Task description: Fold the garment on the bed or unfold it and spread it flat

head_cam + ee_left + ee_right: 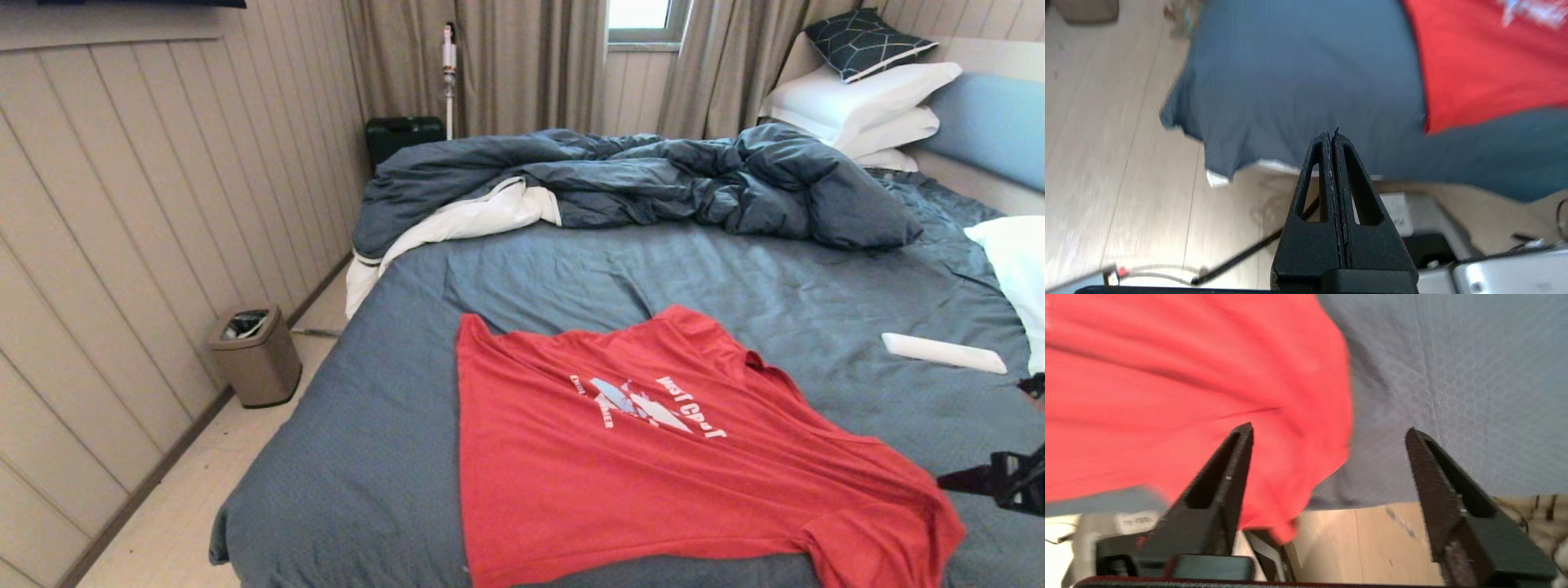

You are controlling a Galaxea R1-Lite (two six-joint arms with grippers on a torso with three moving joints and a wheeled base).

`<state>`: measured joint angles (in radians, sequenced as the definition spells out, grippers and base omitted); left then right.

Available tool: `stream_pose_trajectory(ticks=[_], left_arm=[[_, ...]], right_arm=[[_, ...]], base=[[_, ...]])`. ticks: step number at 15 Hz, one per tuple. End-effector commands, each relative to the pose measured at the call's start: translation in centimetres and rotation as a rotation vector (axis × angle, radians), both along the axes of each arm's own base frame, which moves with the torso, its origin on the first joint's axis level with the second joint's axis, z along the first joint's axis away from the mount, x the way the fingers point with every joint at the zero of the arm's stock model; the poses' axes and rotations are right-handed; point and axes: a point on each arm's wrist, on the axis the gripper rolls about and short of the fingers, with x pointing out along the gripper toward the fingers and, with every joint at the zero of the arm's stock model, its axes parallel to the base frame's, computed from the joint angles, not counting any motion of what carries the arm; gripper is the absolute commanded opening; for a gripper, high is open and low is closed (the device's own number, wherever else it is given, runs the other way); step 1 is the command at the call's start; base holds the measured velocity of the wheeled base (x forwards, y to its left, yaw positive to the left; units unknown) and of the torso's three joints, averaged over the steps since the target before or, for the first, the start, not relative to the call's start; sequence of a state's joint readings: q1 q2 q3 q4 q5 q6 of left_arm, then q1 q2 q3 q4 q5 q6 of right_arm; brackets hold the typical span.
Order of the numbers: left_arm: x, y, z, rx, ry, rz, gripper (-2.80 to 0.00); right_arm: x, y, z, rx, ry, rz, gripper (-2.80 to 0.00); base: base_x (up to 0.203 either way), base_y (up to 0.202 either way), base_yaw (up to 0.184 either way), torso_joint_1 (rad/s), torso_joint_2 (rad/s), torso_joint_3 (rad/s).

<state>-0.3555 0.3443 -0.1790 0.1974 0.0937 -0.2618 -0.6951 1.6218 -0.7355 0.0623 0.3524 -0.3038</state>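
The garment point(653, 457), a thin red knit with soft creases, lay print-up near the bed's point(392, 425) front edge. The right gripper point(1329, 457) hung spread apart over its corner; the left gripper point(1333, 136) was pressed together, empty, beyond the front edge.

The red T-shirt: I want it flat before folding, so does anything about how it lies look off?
Yes. The garment lies askew across the bed, print sideways to the robot. Its near-right sleeve is bunched and hangs over the bed's edge, close by the open right gripper. The left gripper is shut, off it.
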Motion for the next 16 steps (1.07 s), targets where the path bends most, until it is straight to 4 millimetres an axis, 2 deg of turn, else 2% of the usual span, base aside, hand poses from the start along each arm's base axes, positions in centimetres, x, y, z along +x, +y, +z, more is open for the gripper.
stream_pose_trajectory(ticks=[1,3,5,7,8,11,14,16], left_arm=[[-0.3,0.1,1.9,-0.013,-0.034,0.005,-2.80],[-0.7,0.3,2.6,0.000,-0.032,0.032,-2.80],[-1.1,0.5,3.6,-0.001,-0.059,0.057,-2.80],[-2.4,1.0,4.5,0.003,-0.055,0.068,-2.80],[-3.0,1.3,4.1,0.021,-0.015,0.085,-2.80],[-2.6,1.2,2.7,0.050,0.022,0.107,-2.80],[-2.3,0.8,3.2,-0.001,-0.019,0.000,-2.80],[-3.0,0.9,4.1,-0.011,-0.001,-0.015,-2.80]], right_arm=[[-3.2,2.7,5.2,-0.089,-0.149,0.019,0.00],[-6.2,5.4,7.8,-0.077,-0.188,0.051,0.00],[-8.0,7.0,8.5,-0.053,-0.202,0.070,0.00],[-9.9,8.7,8.6,-0.043,-0.220,0.086,0.00],[-11.3,9.9,8.7,-0.059,-0.248,0.095,-2.80],[-15.3,13.6,7.5,-0.072,-0.309,0.188,-2.80],[-16.0,14.9,5.8,0.039,-0.220,0.416,-2.80],[-17.1,15.6,4.4,0.081,-0.186,0.519,-2.80]], base=[[0.000,0.000,0.000,0.000,0.00,0.000],[0.000,0.000,0.000,0.000,0.00,0.000],[0.000,0.000,0.000,0.000,0.00,0.000],[0.000,0.000,0.000,0.000,0.00,0.000],[0.000,0.000,0.000,0.000,0.00,0.000],[0.000,0.000,0.000,0.000,0.00,0.000],[0.000,0.000,0.000,0.000,0.00,0.000],[0.000,0.000,0.000,0.000,0.00,0.000]])
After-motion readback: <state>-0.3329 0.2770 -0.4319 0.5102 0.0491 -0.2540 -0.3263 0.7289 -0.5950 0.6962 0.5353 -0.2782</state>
